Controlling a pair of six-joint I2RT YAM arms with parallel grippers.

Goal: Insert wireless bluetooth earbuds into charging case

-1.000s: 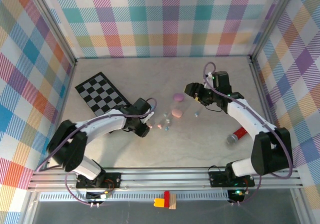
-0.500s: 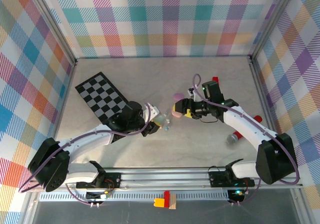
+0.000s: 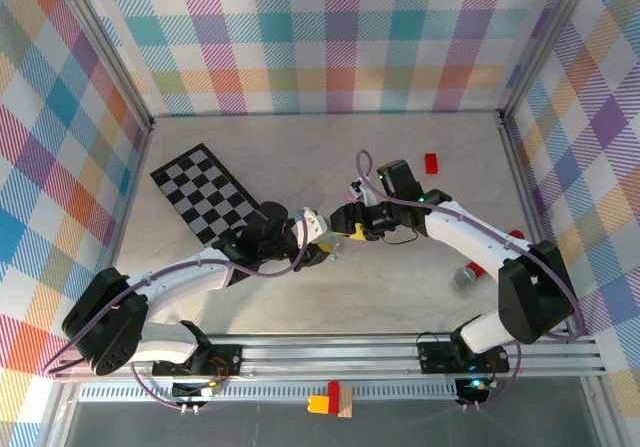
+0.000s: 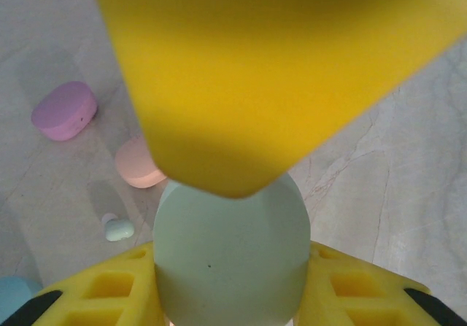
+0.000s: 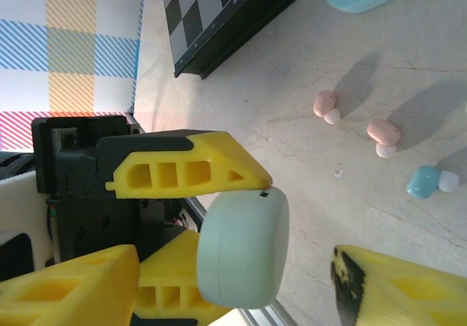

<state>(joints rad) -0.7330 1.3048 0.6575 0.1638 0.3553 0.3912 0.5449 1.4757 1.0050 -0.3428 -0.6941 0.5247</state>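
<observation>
Grip check | your left gripper (image 3: 322, 239) clamped on mint charging case (image 5: 244, 249), above tabletop (image 5: 365, 56) | your right gripper (image 3: 349, 229) spread wide, holding nothing | earbuds (image 5: 381, 135) loose on tabletop, outside case.

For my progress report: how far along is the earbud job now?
Done: the left gripper has the mint case clamped. In hand: the open right gripper is near it. Left: the case looks shut, and pink earbuds and a blue earbud lie loose on the table.
</observation>
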